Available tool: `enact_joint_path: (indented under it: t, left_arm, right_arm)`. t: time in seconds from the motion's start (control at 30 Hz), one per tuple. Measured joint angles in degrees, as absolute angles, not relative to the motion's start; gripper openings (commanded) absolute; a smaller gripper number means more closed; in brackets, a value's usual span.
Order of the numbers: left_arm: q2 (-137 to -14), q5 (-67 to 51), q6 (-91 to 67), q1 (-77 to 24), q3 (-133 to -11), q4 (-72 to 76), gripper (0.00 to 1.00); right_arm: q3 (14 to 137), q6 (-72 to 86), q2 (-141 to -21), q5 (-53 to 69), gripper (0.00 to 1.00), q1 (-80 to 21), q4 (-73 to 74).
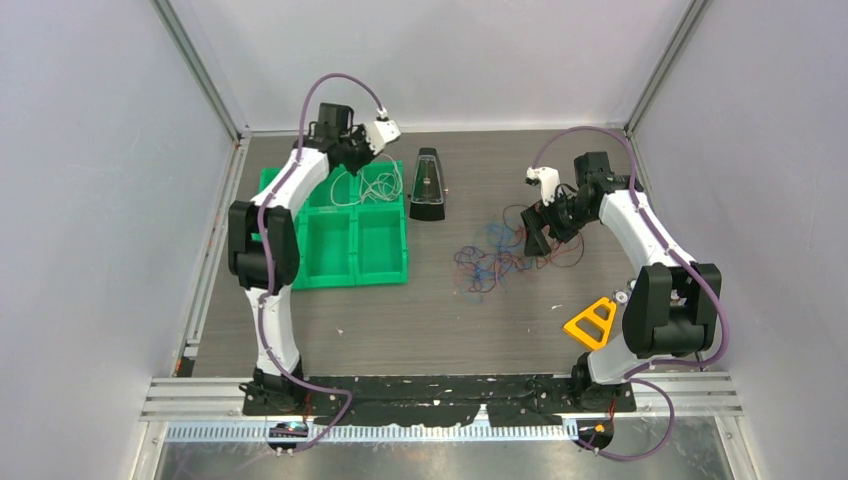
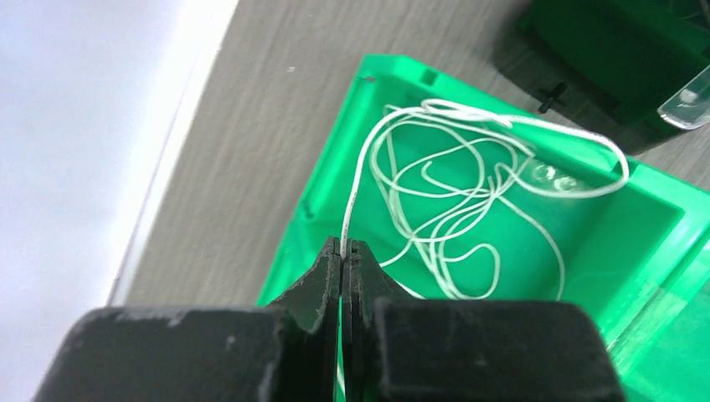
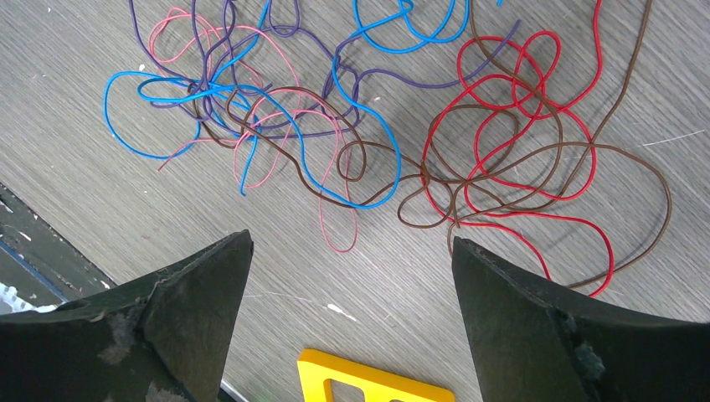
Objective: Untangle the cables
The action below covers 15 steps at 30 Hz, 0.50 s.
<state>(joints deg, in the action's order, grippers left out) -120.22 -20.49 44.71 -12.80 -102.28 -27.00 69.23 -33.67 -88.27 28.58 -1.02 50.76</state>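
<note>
A tangle of blue, purple, pink, red and brown cables (image 1: 495,255) lies on the grey table right of centre; it fills the right wrist view (image 3: 368,126). My right gripper (image 1: 538,240) hovers over its right side, open and empty (image 3: 352,251). A white cable (image 1: 365,187) lies coiled in the back right compartment of the green bin (image 1: 330,262). My left gripper (image 1: 340,165) is above that compartment, shut on one end of the white cable (image 2: 469,180), which runs up out of the fingertips (image 2: 345,247).
A black metronome-shaped object (image 1: 428,187) stands just right of the bin. A yellow triangular frame (image 1: 592,322) lies near the right arm's base and shows in the right wrist view (image 3: 368,381). Grey walls enclose the table.
</note>
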Motion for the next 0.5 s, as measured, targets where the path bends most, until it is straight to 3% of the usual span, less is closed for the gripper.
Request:
enact_joint_path:
  t: [0.17,0.5]
  left_arm:
    - [-119.1,-18.1,47.7,-12.0,-103.0,-27.7,0.00]
    - [-129.5,-10.4,51.9,-15.0,-114.0,-38.0,0.00]
  right_arm:
    - [69.2,-33.6,-88.3,28.6,0.95,-1.0,50.8]
    - [69.3,-33.5,-88.8,28.6,0.95,-1.0,50.8]
